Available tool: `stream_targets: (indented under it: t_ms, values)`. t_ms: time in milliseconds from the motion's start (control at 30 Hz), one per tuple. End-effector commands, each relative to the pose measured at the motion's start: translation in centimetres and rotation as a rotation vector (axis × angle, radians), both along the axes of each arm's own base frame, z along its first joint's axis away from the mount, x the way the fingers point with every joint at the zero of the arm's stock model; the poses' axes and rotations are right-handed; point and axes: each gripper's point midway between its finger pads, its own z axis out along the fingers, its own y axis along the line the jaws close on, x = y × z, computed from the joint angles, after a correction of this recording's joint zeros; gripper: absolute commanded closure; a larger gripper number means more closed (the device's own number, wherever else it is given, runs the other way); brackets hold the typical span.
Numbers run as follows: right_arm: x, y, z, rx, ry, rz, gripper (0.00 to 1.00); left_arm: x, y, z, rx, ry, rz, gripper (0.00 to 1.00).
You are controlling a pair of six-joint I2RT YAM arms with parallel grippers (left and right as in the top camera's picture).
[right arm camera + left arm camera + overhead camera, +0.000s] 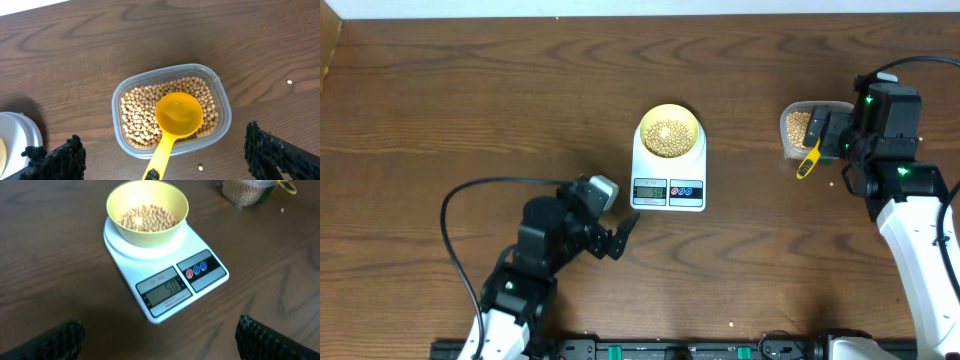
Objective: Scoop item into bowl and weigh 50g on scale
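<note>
Yellow plastic scoop (pixel 179 116) released, lying on tan beans (pixel 140 110) in clear tub (pixel 223 98)
Parked, presumably: filled pale yellow-green bowl (pixel 145 237) on white scale (pixel 125 262) looks at target

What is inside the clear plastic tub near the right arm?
The tub holds tan beans, with a yellow scoop lying on them, its cup empty and handle over the rim. The scoop covers the beans beneath it, and the tub's floor is hidden.

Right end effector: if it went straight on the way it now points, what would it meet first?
Probably the scoop, lying on the beans in the tub, centred ahead of the right end effector; how far off it is, the wrist view does not show.
</note>
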Motion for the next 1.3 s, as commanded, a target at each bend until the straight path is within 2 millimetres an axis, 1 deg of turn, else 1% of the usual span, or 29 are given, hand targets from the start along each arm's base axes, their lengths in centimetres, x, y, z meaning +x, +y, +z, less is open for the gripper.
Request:
stream_targets:
  t_ms: [0, 133, 400, 733, 1100, 1267]
  values:
    - [0.0, 0.0, 0.1, -0.018, -0.001, 0.007, 0.01, -0.2, 0.5, -0.3, -0.033, -0.033, 0.035, 0.02]
    - [0.0, 0.0, 0.1, -0.018, -0.001, 0.008, 0.01, -0.3, 1.0, -0.7, -0.087, -0.076, 0.084, 0.02]
    - [0.0, 0.0, 0.1, -0.018, -0.001, 0.008, 0.01, -1.3, 1.5, -0.7, -0.124, -0.168, 0.089, 0.02]
    - [0.0, 0.0, 0.1, -0.018, -0.001, 0.008, 0.01, -1.1, 3.3, -0.6, -0.213, -0.163, 0.2, 0.02]
    - [0.0, 0.0, 0.1, -0.018, -0.001, 0.008, 0.01, -1.7, 3.8, -0.6, -0.239, -0.212, 0.209, 0.02]
    - [0.0, 0.0, 0.1, -0.018, -0.001, 0.008, 0.01, -1.7, 4.2, -0.6, -0.249, -0.205, 0.231, 0.02]
